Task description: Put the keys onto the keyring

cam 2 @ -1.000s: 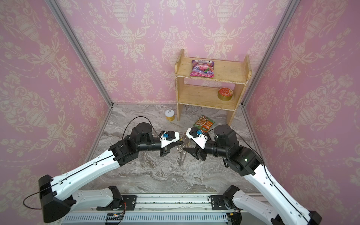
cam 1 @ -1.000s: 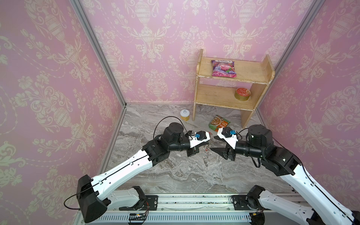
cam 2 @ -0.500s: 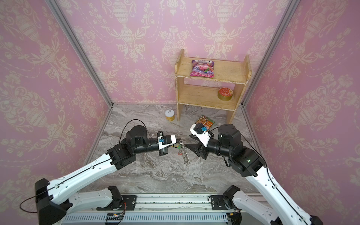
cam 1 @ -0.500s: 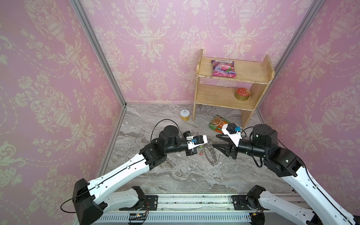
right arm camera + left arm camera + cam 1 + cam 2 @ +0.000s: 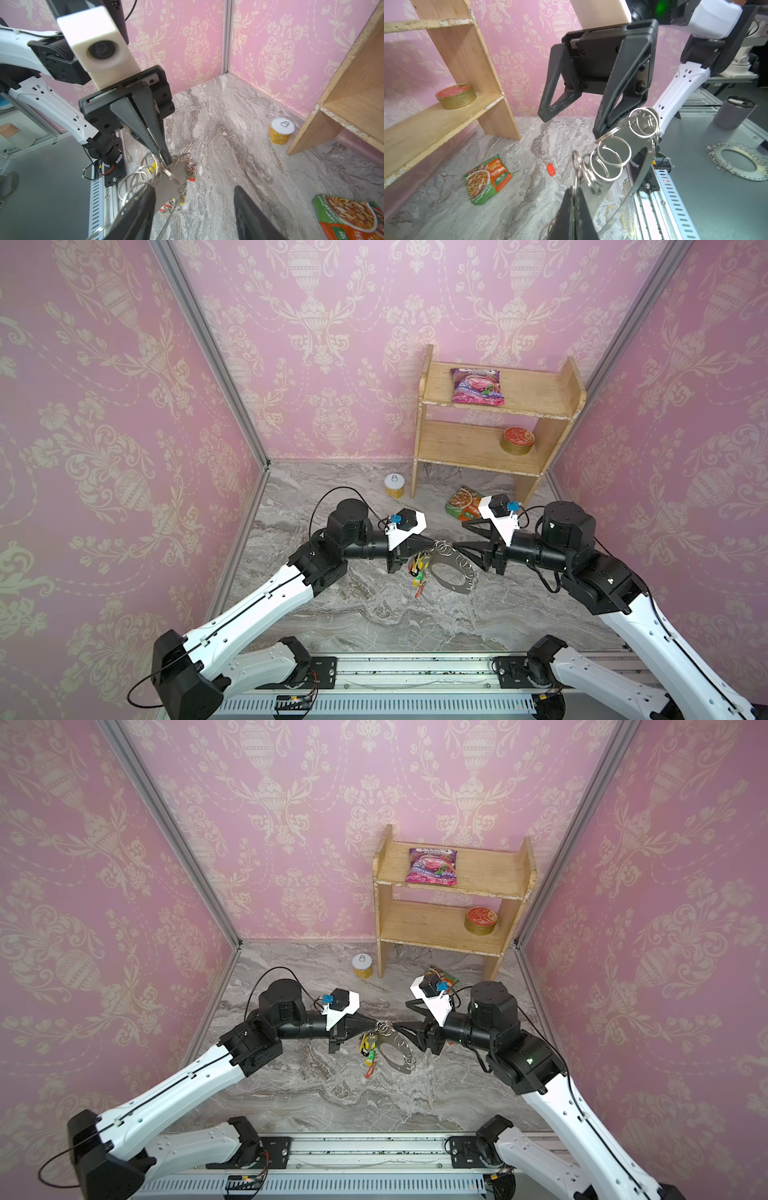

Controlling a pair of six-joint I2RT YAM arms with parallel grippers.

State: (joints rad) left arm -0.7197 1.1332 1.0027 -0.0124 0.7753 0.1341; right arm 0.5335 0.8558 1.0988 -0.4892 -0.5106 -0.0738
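The keyring (image 5: pixel 452 583) hangs above the marble floor in both top views, its grey band loop (image 5: pixel 395 1065) below a chain of silver rings (image 5: pixel 610 154). Several keys (image 5: pixel 417 569) with yellow, green and red tags dangle from it. My left gripper (image 5: pixel 574 204) is shut on one end ring, seen also in a top view (image 5: pixel 432 546). My right gripper (image 5: pixel 195 188) faces it, open, with one finger (image 5: pixel 139 209) lying against the rings and band (image 5: pixel 172 184). A loose key with a red tag (image 5: pixel 550 169) lies on the floor.
A wooden shelf (image 5: pixel 494 435) stands at the back right with a pink packet (image 5: pixel 477 386) and a gold tin (image 5: pixel 516 440). A small can (image 5: pixel 394 485) and a noodle packet (image 5: pixel 462 504) lie on the floor near the shelf.
The left gripper has kept its hold on the keyring. The band loop has swung and now shows broadside. The right gripper stayed part open, its lower finger back at the rings.
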